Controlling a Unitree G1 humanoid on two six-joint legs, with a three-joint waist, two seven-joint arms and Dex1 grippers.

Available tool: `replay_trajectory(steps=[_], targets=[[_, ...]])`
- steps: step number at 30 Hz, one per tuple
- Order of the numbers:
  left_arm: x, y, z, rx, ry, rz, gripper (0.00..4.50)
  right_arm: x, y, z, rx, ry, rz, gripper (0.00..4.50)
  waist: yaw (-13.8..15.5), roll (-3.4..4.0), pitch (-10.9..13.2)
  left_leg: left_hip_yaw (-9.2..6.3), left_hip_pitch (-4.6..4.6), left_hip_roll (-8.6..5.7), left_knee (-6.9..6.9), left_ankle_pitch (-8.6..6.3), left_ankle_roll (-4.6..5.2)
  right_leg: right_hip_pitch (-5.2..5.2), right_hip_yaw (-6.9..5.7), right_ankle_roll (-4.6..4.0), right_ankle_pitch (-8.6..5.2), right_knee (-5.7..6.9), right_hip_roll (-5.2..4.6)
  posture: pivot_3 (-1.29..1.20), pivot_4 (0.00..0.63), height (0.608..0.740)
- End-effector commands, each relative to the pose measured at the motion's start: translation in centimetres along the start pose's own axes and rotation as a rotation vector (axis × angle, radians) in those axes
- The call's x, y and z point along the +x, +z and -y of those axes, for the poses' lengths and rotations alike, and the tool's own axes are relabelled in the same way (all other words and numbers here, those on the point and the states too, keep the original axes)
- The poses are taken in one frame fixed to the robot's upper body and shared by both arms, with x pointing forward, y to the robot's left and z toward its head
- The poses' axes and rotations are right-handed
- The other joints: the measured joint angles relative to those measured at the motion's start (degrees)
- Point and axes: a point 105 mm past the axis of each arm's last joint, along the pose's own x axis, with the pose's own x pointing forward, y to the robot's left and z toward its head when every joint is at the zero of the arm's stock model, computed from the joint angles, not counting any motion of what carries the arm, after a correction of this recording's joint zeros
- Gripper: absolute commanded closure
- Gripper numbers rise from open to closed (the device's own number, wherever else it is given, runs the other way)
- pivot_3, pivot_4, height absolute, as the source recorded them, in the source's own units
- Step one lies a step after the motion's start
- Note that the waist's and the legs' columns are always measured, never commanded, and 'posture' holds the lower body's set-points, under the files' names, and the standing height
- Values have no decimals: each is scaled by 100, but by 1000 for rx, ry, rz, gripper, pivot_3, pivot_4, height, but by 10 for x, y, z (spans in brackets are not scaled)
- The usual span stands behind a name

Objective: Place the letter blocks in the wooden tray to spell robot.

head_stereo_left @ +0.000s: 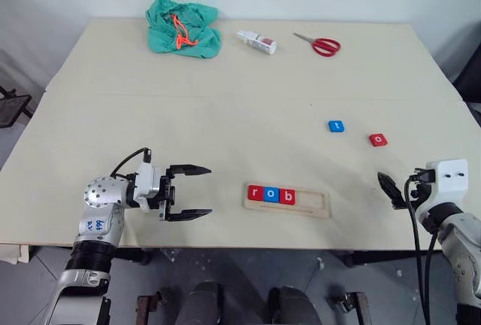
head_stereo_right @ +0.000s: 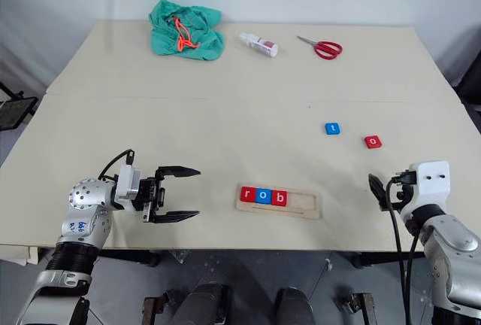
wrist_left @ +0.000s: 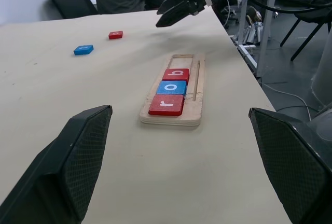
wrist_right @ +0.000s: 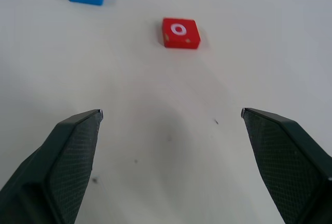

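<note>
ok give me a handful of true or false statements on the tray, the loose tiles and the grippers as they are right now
1. The wooden tray holds three letter blocks reading r, o, b. True.
2. The blue t block sits in the tray. False: it lies loose on the table, apart from the tray.
3. The red o block lies on the table beyond the right gripper, which is open and holds nothing. True.
4. The left gripper is shut on a block. False: it is open and empty, pointing toward the tray.
5. The scissors lie beside the tray. False: they lie at the far edge of the table, near a small white bottle.
</note>
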Motion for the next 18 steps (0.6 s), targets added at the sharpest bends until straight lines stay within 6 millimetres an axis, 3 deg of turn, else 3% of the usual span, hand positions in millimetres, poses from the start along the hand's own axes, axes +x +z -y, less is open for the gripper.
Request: replay_trajectory(steps=[1,13,18], targets=[[0,6,-3,37,-5,7,0,-5,18,-4,4,25,76,20,-4,0,0,0,0,0,0,0,0,0,0,0,0,0,0,0,150,740],[-1,6,-4,40,-2,4,0,-6,21,-4,2,24,73,20,-5,0,0,0,0,0,0,0,0,0,0,0,0,0,0,0,150,740],[0,7,-4,42,1,4,0,11,19,-1,48,0,51,20,-14,0,0,1,1,1,0,0,0,0,0,0,0,0,0,0,150,740]])
